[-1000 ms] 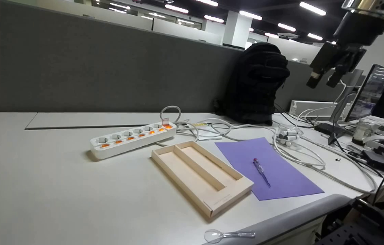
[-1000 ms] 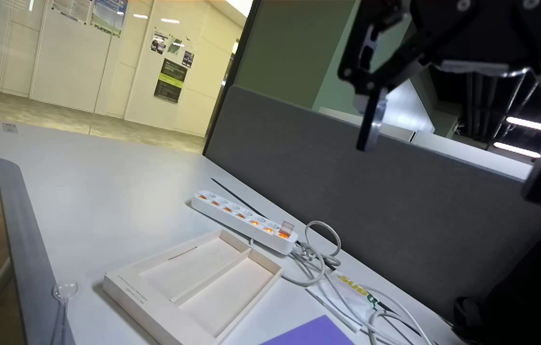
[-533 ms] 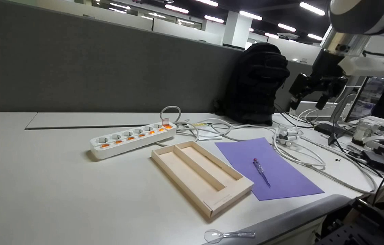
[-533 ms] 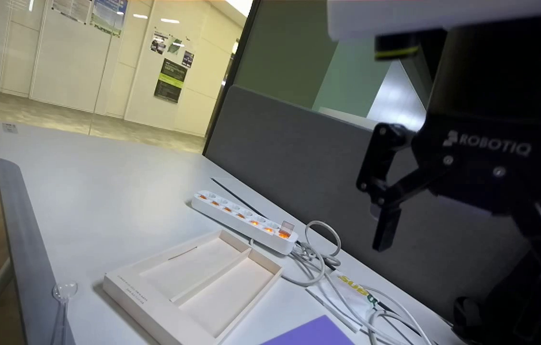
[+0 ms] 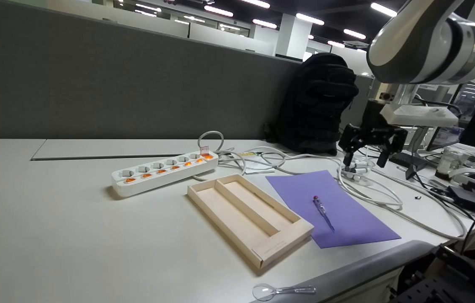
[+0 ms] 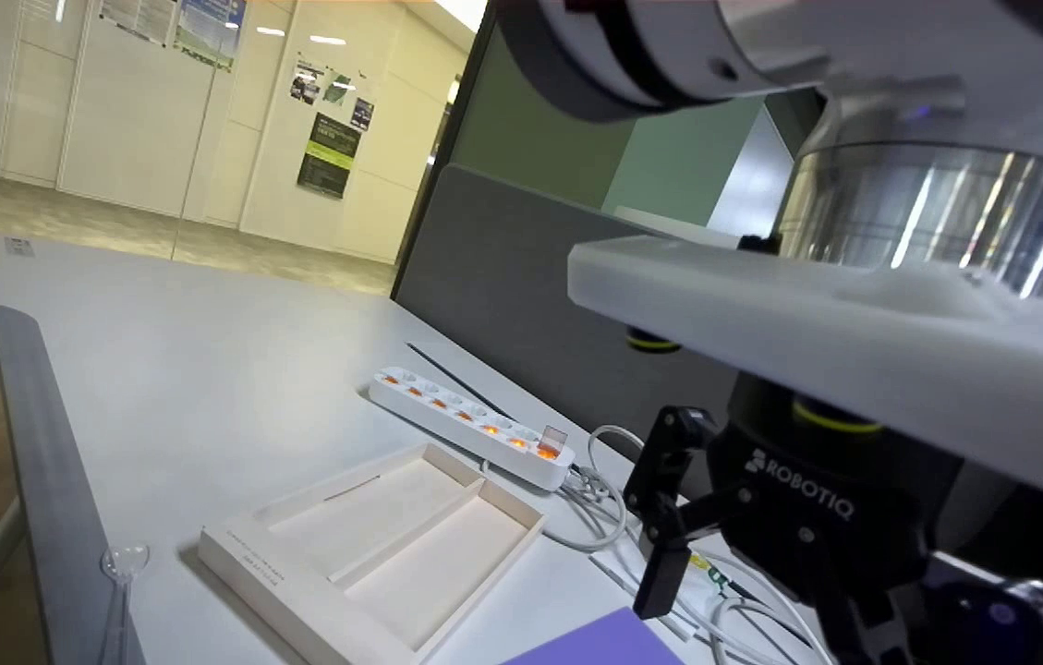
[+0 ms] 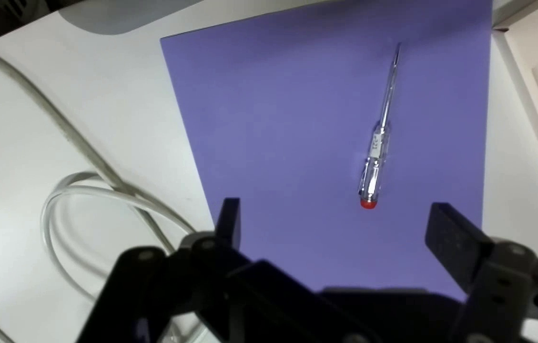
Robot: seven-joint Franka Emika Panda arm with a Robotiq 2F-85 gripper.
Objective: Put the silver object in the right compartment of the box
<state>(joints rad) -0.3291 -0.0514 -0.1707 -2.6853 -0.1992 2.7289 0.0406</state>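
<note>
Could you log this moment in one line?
gripper: open, holding nothing | silver object: on purple sheet | wooden box: beside sheet | placement: pending

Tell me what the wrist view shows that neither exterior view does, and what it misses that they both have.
Only the wrist view makes out a white label on the silver object.

Both exterior views, but not the wrist view, show the power strip, spoon, grey partition and white arm.

All share the purple sheet, the box, cables and the open end effector, though the wrist view catches just part of the box.
</note>
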